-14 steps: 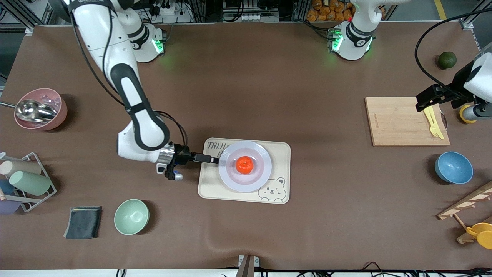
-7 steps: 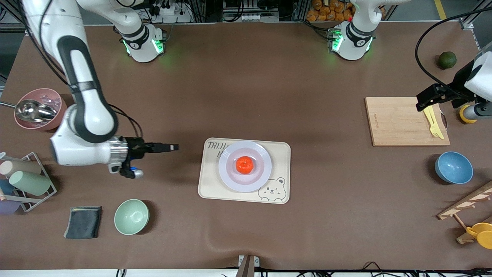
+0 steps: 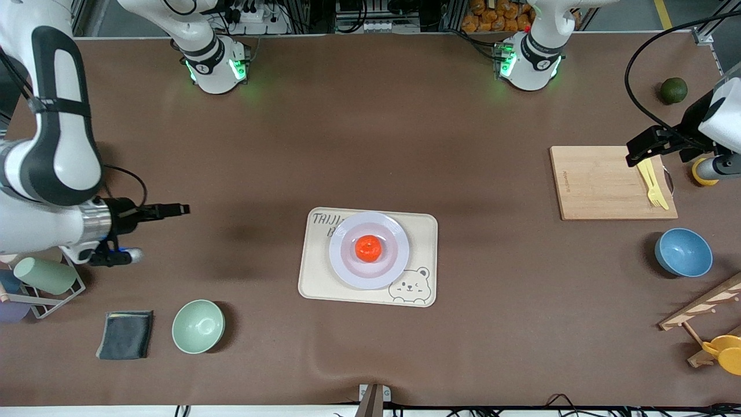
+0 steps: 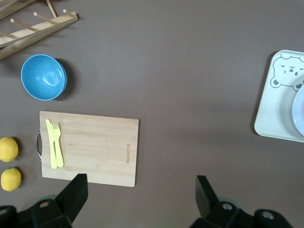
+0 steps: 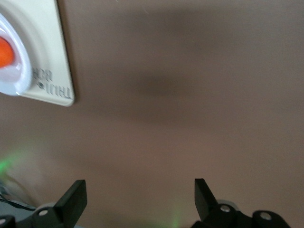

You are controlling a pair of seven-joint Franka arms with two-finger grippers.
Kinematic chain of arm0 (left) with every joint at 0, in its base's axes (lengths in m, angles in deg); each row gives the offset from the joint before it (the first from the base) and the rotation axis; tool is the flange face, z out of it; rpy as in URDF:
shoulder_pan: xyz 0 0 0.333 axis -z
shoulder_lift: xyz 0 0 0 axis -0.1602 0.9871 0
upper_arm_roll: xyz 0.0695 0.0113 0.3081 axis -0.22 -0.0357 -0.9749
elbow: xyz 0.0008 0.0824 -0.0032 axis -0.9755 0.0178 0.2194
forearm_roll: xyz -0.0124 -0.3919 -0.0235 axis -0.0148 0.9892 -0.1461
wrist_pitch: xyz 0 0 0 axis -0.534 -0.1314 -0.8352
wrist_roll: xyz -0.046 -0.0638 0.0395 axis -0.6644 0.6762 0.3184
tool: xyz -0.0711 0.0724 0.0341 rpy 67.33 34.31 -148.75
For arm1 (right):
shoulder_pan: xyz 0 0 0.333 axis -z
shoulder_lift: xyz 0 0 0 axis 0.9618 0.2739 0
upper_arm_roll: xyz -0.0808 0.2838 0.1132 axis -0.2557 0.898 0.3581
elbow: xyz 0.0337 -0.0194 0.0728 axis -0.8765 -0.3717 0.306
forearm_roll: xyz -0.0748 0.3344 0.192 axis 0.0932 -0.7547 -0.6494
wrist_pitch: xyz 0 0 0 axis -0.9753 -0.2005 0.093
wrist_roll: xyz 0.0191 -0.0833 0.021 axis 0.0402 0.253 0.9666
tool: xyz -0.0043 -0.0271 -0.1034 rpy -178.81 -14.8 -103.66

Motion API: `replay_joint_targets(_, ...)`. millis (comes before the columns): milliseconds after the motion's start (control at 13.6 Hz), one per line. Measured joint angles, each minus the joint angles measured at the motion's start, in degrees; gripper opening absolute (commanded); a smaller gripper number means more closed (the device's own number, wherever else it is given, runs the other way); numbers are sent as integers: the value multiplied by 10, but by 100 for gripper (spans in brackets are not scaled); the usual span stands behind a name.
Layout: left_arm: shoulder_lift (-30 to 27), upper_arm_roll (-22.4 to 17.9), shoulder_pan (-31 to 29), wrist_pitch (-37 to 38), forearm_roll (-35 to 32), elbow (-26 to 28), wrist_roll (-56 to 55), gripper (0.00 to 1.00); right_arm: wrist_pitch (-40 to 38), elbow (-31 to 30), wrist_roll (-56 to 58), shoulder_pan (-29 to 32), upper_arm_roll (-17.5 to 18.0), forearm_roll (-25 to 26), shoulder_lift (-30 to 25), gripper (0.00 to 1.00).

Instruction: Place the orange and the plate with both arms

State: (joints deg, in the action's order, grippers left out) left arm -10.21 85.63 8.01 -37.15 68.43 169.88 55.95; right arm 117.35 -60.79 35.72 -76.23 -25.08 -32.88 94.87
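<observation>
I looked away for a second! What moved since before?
The right claw slid away from the plate, toward the right arm's end of the table, open and empty. The orange, plate and bear tray stayed put. The left claw waited, open, over the cutting board.

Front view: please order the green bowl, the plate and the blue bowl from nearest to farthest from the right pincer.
From the right pincer, open above bare table at the right arm's end:
1. Green bowl, nearer to the front camera.
2. Plate, on the bear tray in the middle of the table, carrying the orange.
3. Blue bowl, at the left arm's end.
</observation>
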Motion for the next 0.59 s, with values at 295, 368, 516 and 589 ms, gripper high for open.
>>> replay_joint_targets(295,0,0,0,0,0,0,0,100,-34,43,47,24,-1,58,-31,100)
replay_joint_targets(368,0,0,0,0,0,0,0,100,-39,45,52,25,-1,74,-47,100)
replay_joint_targets(516,0,0,0,0,0,0,0,100,-52,47,52,22,3,98,-83,100)
replay_joint_targets(589,0,0,0,0,0,0,0,100,-57,47,50,16,6,111,-103,100)
